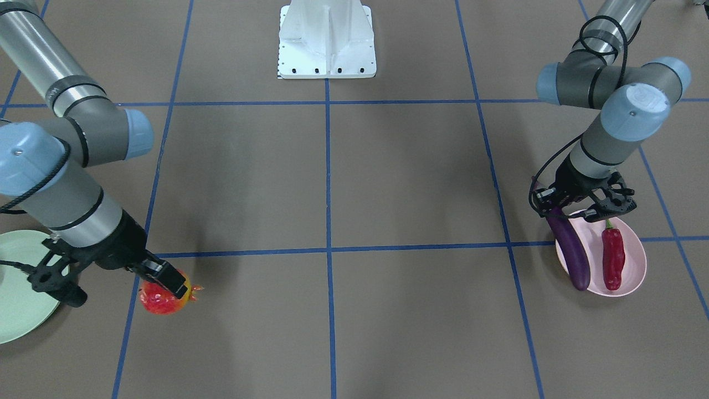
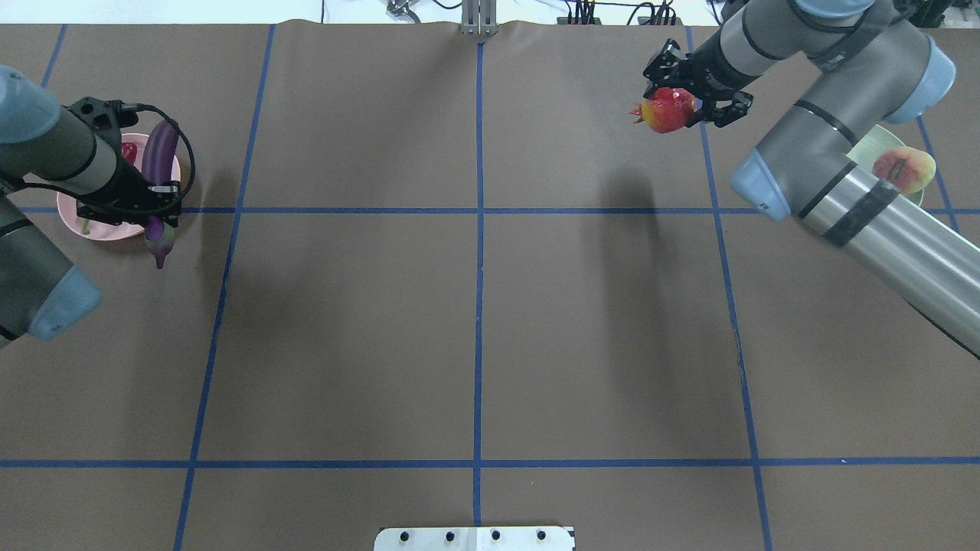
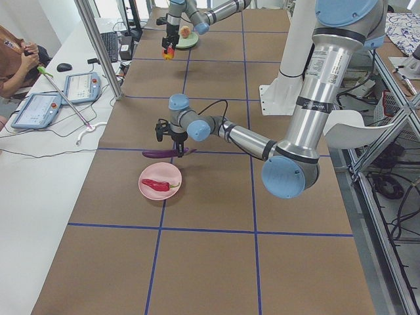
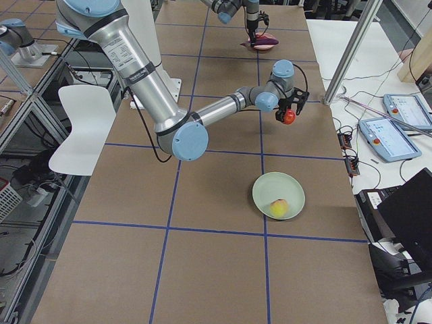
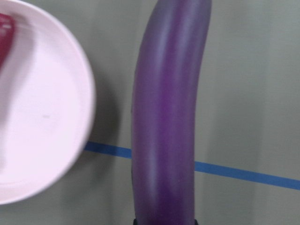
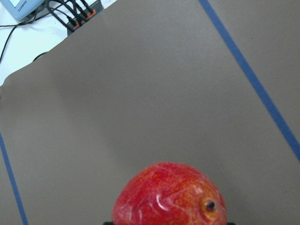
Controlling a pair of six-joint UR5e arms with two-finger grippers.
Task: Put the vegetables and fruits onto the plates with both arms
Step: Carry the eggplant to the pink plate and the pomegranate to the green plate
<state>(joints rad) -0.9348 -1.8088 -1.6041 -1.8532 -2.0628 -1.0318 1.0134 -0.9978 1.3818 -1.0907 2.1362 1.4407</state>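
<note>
Overhead, left jaws clamp the eggplant point(image 2: 160, 153), right jaws the pomegranate point(image 2: 668, 111); front view hides the peach point(image 2: 904, 170).

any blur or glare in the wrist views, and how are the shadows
Left wrist: eggplant and pink plate look soft, with a pale sheen along the eggplant. Right wrist: pomegranate is sharper, with small glints. Overhead: broad, soft-edged shadows on the table.

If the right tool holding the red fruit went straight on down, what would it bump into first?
Likely the bare table, with the pomegranate in the right tool touching first. The green plate lies aside.
</note>
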